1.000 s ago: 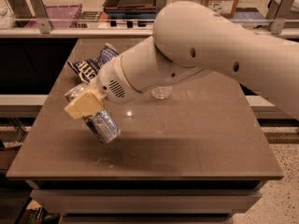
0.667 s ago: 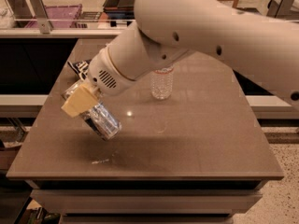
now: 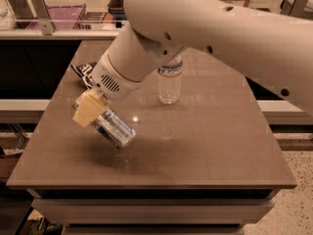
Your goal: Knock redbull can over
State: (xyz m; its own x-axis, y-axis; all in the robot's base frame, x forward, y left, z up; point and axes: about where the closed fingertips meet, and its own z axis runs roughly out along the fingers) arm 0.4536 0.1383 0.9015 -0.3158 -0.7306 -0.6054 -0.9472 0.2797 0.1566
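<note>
Only one redbull can (image 3: 115,129), tilted, touches the gripper (image 3: 92,111); one water bottle (image 3: 169,84) behind.

Gripper (image 3: 89,110) sits over the left side of the surface (image 3: 205,146), touching the redbull can (image 3: 113,128). The can is tilted, just right of and in front of it. Water bottle (image 3: 169,84) stands upright behind-right, mid-surface. Chip bag (image 3: 84,71) lies back-left, behind the gripper.
</note>
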